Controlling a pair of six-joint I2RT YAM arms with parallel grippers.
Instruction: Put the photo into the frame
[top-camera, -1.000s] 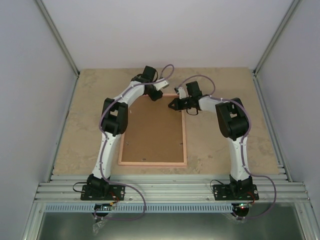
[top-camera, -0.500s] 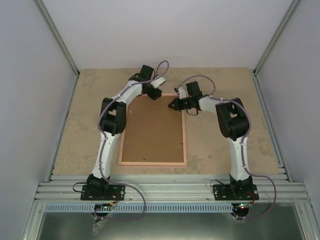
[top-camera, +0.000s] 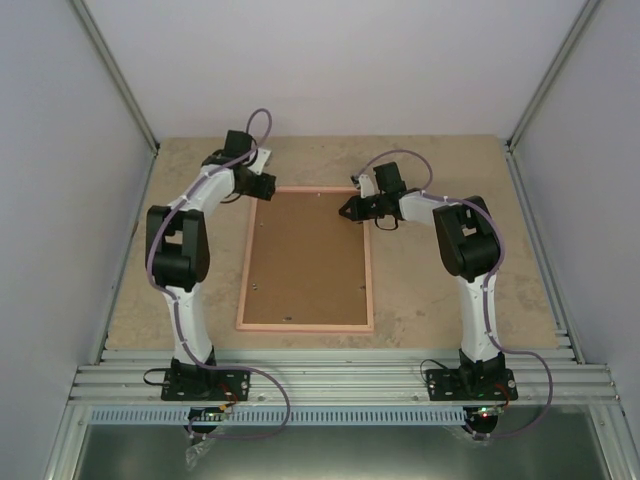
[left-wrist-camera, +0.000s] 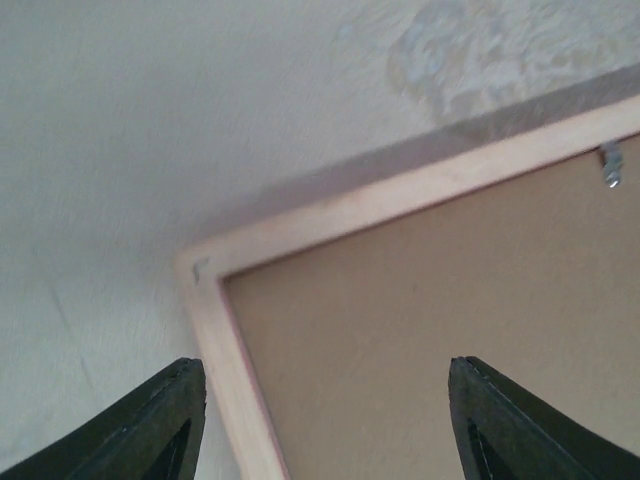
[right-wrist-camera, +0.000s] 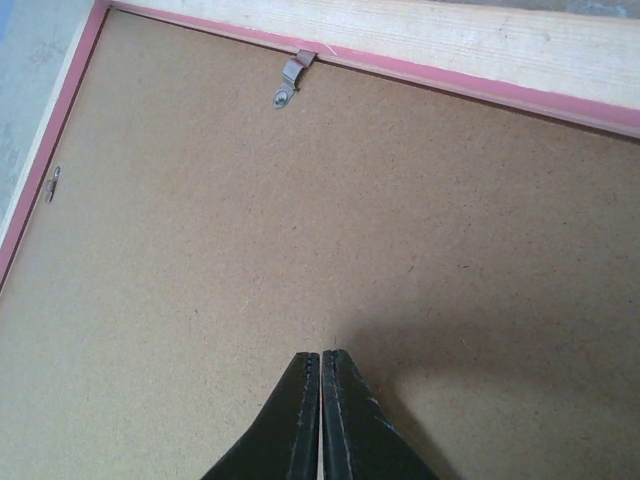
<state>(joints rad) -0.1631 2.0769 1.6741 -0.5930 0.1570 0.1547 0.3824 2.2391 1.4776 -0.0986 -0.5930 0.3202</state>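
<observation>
The pink frame (top-camera: 305, 326) lies face down on the table, with the brown backing board (top-camera: 305, 255) filling it. The photo is hidden. My left gripper (top-camera: 265, 186) hangs open by the frame's far left corner (left-wrist-camera: 210, 300). One of its fingers (left-wrist-camera: 165, 425) is over the table and the other is over the board (left-wrist-camera: 420, 330), with nothing between them. My right gripper (top-camera: 343, 211) is shut and empty. Its tips (right-wrist-camera: 321, 360) are just over the board (right-wrist-camera: 250, 230) near the frame's far right edge (right-wrist-camera: 450, 45).
A small metal clip (right-wrist-camera: 290, 82) sits on the frame's inner rim ahead of the right gripper, and it also shows in the left wrist view. Grey walls stand around the beige tabletop (top-camera: 450, 290). A metal rail (top-camera: 340, 385) runs along the near edge.
My left arm swung left, off the frame's far edge to its far left corner, and its jaws opened wider. The right arm and the frame have not moved.
</observation>
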